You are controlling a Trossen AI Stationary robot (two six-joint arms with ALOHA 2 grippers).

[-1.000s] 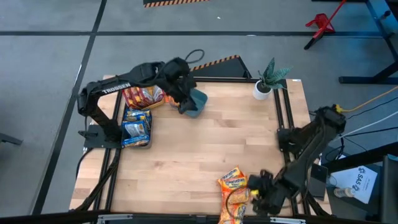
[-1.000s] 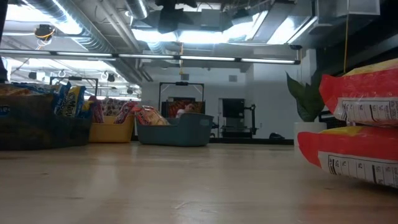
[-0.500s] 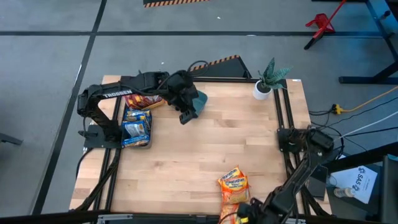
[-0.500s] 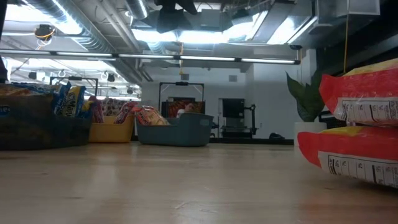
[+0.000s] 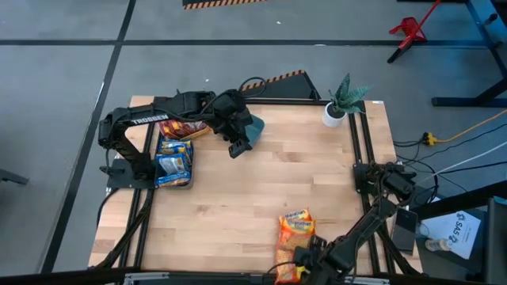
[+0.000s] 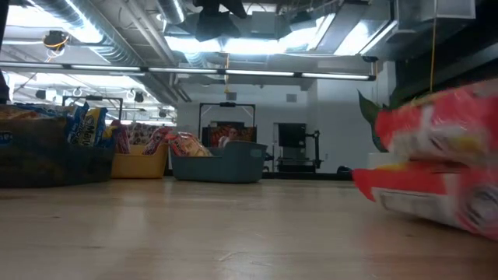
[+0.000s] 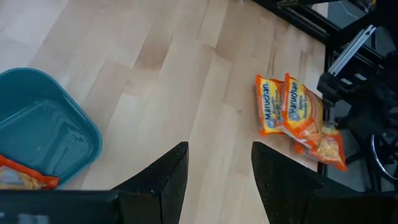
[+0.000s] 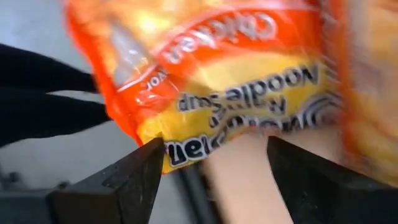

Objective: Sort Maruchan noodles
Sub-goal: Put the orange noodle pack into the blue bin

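Three orange noodle packets (image 5: 295, 234) lie in an overlapping pile at the near edge of the wooden table (image 5: 261, 190), with the right gripper (image 5: 305, 260) right at their near end, its fingers spread around a packet's edge in the right wrist view. More packets sit in bins at the far left corner. There the left gripper (image 5: 240, 146) hangs, fingers spread, beside the teal bin (image 5: 253, 127).

A lab: exposed ceiling ducts (image 6: 101, 35) over a framed test table (image 5: 261, 190)
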